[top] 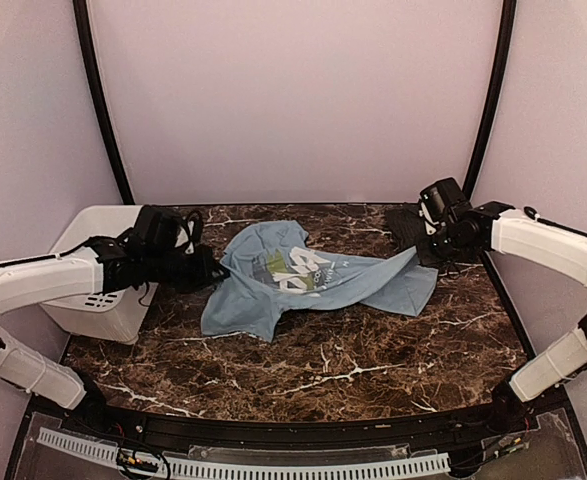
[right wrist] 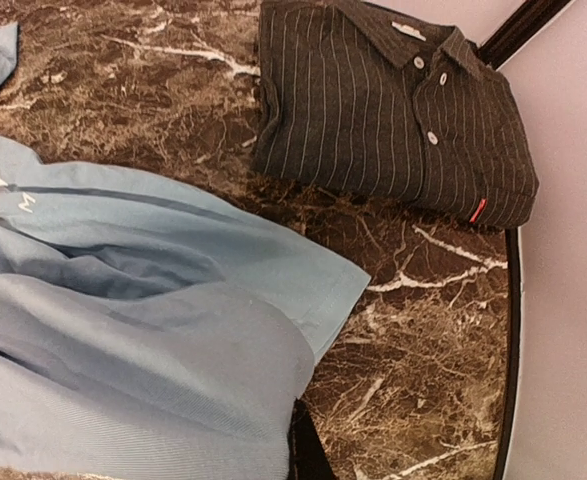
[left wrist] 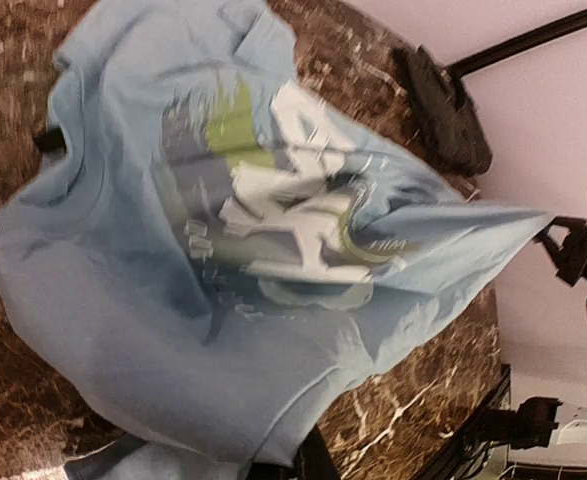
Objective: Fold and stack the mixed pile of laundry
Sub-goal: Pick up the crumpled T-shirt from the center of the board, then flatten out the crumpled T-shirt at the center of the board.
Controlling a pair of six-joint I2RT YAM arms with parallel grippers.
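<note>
The light blue T-shirt [top: 303, 275], with a white and green print, lies spread across the middle of the table, lifted at two edges. My left gripper [top: 213, 271] is shut on its left edge, and my right gripper [top: 421, 251] is shut on its right edge. In the left wrist view the T-shirt [left wrist: 203, 260] fills the frame and drapes over my fingers [left wrist: 314, 462]. In the right wrist view its hem [right wrist: 153, 340] covers my fingers [right wrist: 307, 450]. The black pinstriped shirt [right wrist: 393, 100] lies folded at the back right corner [top: 405, 224].
A white plastic bin [top: 98, 240] stands at the table's left edge, under my left arm. The brown marble table [top: 353, 360] has a black curved rail along its near edge. Black frame posts stand at the back corners.
</note>
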